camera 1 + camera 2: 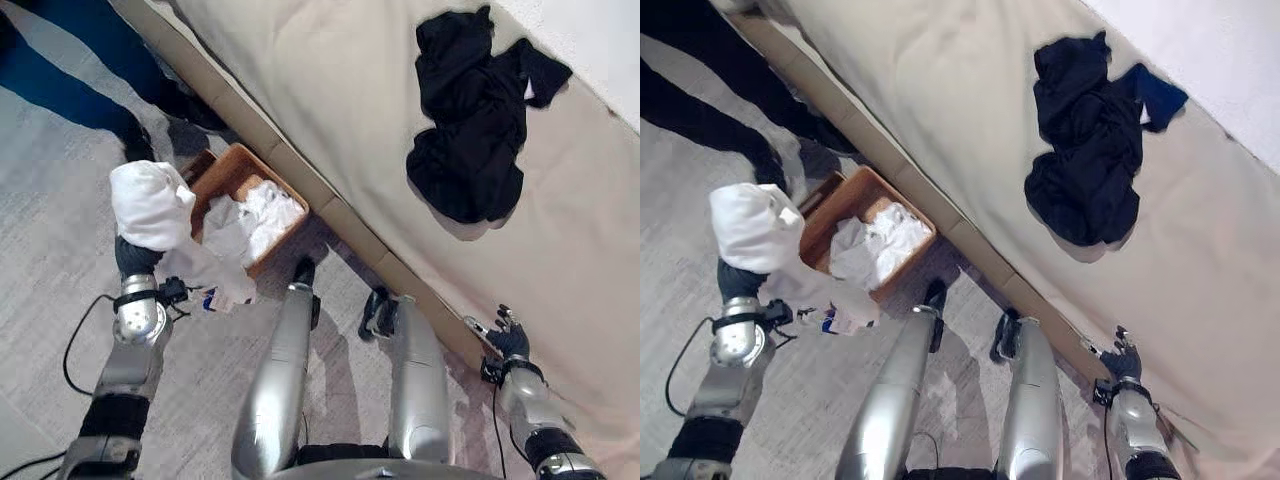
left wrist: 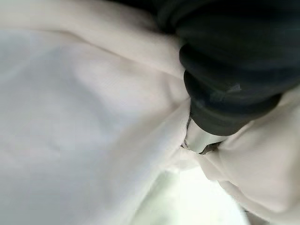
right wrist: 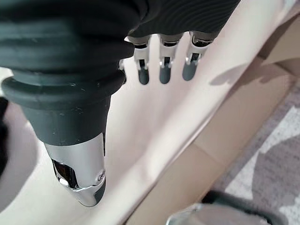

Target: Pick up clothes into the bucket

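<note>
A white garment (image 1: 152, 205) was seen bunched over the left hand (image 2: 201, 140), raised at about nine o'clock in the left eye view, just beside the brown bucket (image 1: 232, 165) and a little toward eight o'clock from it. The cloth was wrapped so fully around that hand that its fingers were hidden; in the left wrist view little beyond the dark cover and a bit of silver was shown among pale folds, so it could not be told whether the hand was clenched or slack. A loose tail of the garment was hung down from the bundle toward the floor (image 1: 40, 270), at the bucket's near edge.

The bucket was stood on the floor against the base of the bed (image 1: 330, 90), at roughly ten o'clock from the middle of the view. White clothes (image 1: 262, 218) were already piled inside it, filling its near half.

A dark garment (image 1: 472, 125) was left crumpled on the bed, at about one o'clock, well apart from the bucket.

The right hand (image 1: 509, 336) was held at about four o'clock, by the bed's edge, fingers (image 3: 164, 70) straight and relaxed, nothing grasped.

A person's dark-trousered legs (image 1: 70, 70) were seen at eleven o'clock, beyond the bucket.
</note>
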Robot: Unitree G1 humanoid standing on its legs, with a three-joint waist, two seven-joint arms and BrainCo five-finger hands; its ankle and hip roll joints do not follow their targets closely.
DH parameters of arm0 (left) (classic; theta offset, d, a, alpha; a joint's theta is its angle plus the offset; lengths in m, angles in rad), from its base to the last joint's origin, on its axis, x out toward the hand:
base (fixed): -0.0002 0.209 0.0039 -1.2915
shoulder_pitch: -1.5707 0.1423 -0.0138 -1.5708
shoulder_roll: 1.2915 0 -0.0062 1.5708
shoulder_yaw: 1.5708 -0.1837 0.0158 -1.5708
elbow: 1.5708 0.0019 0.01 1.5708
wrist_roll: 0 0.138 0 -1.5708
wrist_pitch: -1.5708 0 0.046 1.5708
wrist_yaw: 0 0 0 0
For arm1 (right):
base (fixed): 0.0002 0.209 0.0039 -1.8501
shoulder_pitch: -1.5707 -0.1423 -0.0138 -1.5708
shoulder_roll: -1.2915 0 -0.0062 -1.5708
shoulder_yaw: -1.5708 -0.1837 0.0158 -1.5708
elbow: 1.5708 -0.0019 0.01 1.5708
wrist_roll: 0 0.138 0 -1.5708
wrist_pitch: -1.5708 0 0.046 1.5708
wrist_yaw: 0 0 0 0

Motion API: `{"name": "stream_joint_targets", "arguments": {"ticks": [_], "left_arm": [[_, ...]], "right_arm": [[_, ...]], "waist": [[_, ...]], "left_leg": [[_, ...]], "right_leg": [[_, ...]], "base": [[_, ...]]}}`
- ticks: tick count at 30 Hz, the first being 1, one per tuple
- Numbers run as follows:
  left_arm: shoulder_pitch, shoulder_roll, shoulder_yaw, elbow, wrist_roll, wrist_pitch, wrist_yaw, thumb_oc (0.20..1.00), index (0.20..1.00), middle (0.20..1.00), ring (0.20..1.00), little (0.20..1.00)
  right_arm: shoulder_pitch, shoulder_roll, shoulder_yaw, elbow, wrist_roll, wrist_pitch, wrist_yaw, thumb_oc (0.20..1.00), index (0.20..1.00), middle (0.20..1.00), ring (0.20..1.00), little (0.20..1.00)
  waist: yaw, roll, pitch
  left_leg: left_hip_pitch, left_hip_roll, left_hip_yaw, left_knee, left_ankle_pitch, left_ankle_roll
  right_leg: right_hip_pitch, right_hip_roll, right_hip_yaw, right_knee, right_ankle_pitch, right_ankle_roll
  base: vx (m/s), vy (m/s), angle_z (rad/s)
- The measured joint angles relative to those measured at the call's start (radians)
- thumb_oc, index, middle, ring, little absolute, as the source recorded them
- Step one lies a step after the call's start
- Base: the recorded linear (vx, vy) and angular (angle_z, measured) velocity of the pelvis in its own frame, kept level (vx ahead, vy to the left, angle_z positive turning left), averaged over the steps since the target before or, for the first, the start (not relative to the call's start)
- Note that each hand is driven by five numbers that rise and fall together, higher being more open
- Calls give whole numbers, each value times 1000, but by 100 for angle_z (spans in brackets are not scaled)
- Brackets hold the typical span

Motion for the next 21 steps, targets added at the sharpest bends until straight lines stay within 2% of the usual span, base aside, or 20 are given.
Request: {"name": "stream_joint_targets", "arguments": {"ticks": [1, 3, 4, 8, 12, 13, 17, 21], "left_arm": [[-30, 18, -8, 26, 0, 4, 26, 200, 200, 200, 200, 200], [-87, 57, -35, 71, 0, 6, 55, 200, 200, 200, 200, 200], [-132, 77, -56, 92, 1, 7, 70, 200, 200, 200, 200, 200], [-215, 128, -97, 161, 30, 16, 95, 200, 200, 200, 200, 200], [-277, 155, -157, 234, 81, 45, 108, 200, 200, 200, 200, 200], [-314, 168, -184, 297, 104, 54, 109, 200, 200, 200, 200, 200], [-333, 206, -213, 349, 123, 95, 103, 200, 200, 200, 200, 200], [-328, 231, -196, 331, 128, 98, 114, 200, 200, 200, 200, 200]], "right_arm": [[3, -1, 8, -17, 12, -3, -6, 1000, 1000, 1000, 1000, 1000], [3, -10, 26, -22, 24, -23, -24, 1000, 1000, 1000, 1000, 1000], [3, -13, 34, -19, 33, -24, -33, 1000, 1000, 1000, 1000, 1000], [-6, -22, 47, -11, 49, -30, -64, 1000, 1000, 1000, 1000, 1000], [-8, -28, 75, -7, 53, -38, -75, 1000, 1000, 1000, 1000, 1000], [-22, -29, 82, -7, 53, -42, -75, 1000, 1000, 1000, 1000, 1000], [-51, -34, 108, -16, 53, -48, -76, 1000, 1000, 1000, 1000, 1000], [-51, -34, 108, -14, 53, -50, -77, 1000, 1000, 1000, 1000, 1000]], "waist": [[-23, -15, -1], [-23, -29, 0], [-42, -41, -1], [-69, -50, 0], [-82, -59, -1], [-92, -60, -1], [-112, -67, -1], [-115, -67, -1]], "left_leg": [[-37, 5, 1, 17, 0, 0], [-98, 16, 2, 39, -3, -5], [-131, 16, 4, 50, -4, -6], [-222, 29, 2, 98, -6, -10], [-259, 38, 22, 126, -15, -13], [-279, 39, 23, 128, -15, -13], [-314, 50, 25, 164, -32, -9], [-316, 50, 23, 159, -39, -8]], "right_leg": [[-40, 12, 10, 14, 0, 0], [-103, 22, 19, 31, 0, 0], [-137, 26, 21, 40, 1, 0], [-220, 37, 24, 72, 1, -2], [-262, 39, 38, 93, 2, -3], [-282, 39, 38, 94, 3, -2], [-309, 51, 37, 104, 12, -5], [-310, 50, 37, 100, 16, -3]], "base": [[-18, 17, -26], [6, 7, -21], [5, 17, -9], [12, 14, -11], [14, 20, -12], [5, 24, -6], [4, 3, -9], [2, -4, -1]]}}
